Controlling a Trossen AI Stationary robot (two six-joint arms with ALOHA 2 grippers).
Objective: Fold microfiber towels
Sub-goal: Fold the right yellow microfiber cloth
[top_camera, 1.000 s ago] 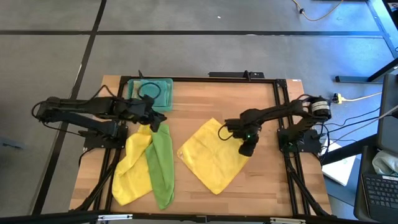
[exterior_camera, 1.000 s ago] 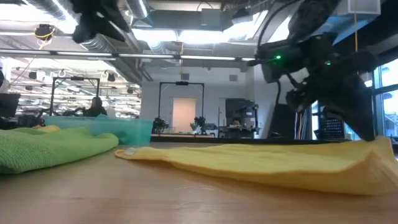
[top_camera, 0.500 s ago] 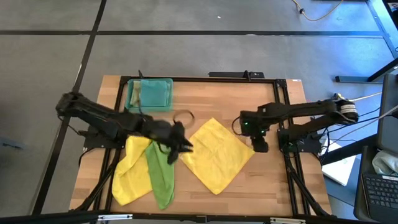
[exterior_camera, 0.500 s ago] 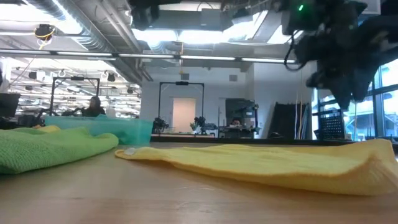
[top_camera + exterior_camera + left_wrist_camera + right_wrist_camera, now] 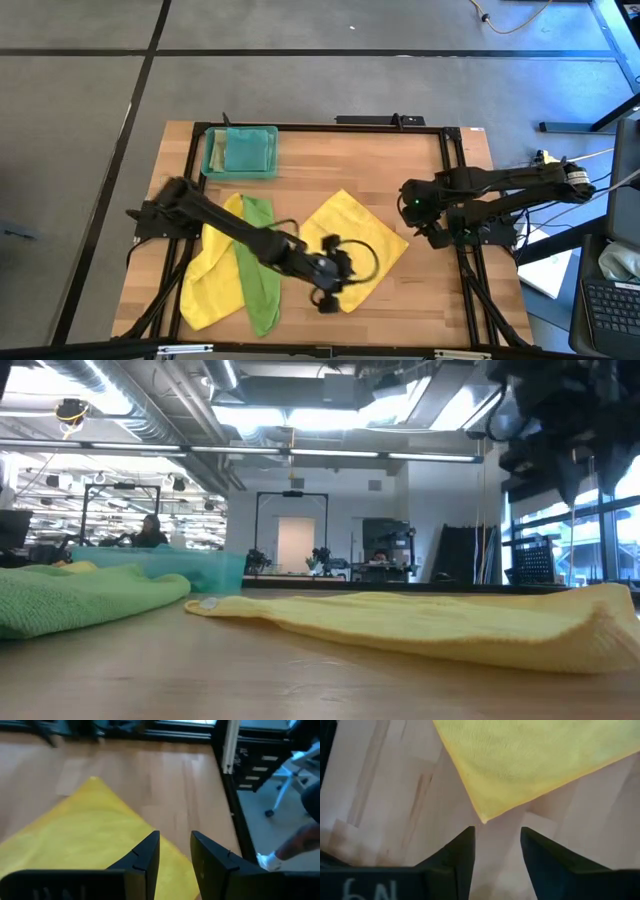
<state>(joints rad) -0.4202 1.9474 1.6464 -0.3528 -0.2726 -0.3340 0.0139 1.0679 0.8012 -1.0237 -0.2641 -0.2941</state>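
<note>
Under the left gripper [image 5: 326, 283], the spread yellow towel's [image 5: 345, 248] near corner.

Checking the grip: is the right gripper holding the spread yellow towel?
No. In the right wrist view the right gripper is open over bare table, just off the yellow towel corner.

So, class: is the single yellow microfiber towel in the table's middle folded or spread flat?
Spread: the yellow microfiber towel lies open as one diamond-shaped sheet.
</note>
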